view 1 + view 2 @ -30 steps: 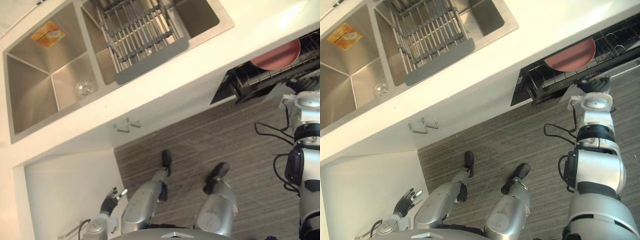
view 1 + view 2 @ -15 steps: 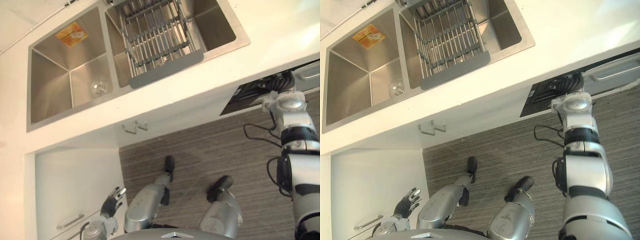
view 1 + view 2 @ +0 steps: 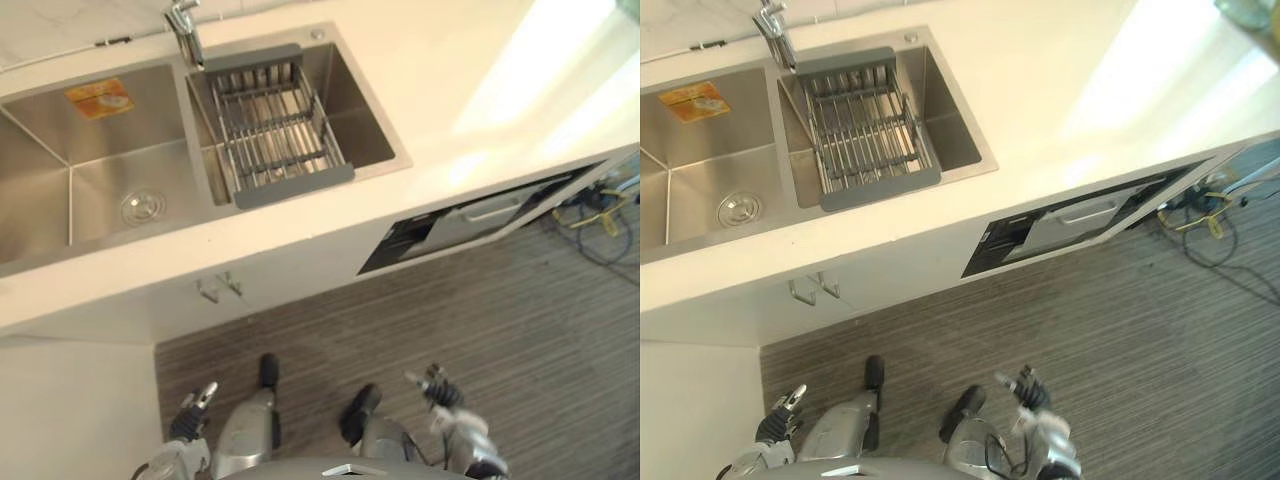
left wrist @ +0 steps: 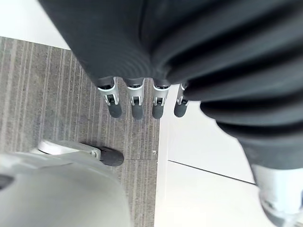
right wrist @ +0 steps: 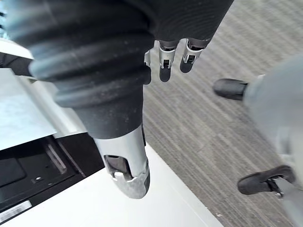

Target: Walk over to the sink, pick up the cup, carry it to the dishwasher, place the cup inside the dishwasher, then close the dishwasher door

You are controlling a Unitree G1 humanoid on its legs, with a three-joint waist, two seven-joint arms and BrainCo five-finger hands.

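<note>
The dishwasher sits under the white counter to the right of the sink. Its door stands almost upright with a pale handle, and a dark strip shows along its top edge. My right hand hangs low by my side over the striped floor, away from the door. Its fingers are straight and hold nothing. My left hand hangs at my other side, and its fingers point straight down at the floor, empty.
A steel double sink fills the counter's left, with a grey drying rack in its right basin and a tap behind. Cabinet handles stick out below. Yellow and black cables lie on the floor at the right.
The dishwasher rack with the pink plate has gone out of sight behind the raised door. My right arm has come off the dishwasher and dropped to my side. The camera has swung.
</note>
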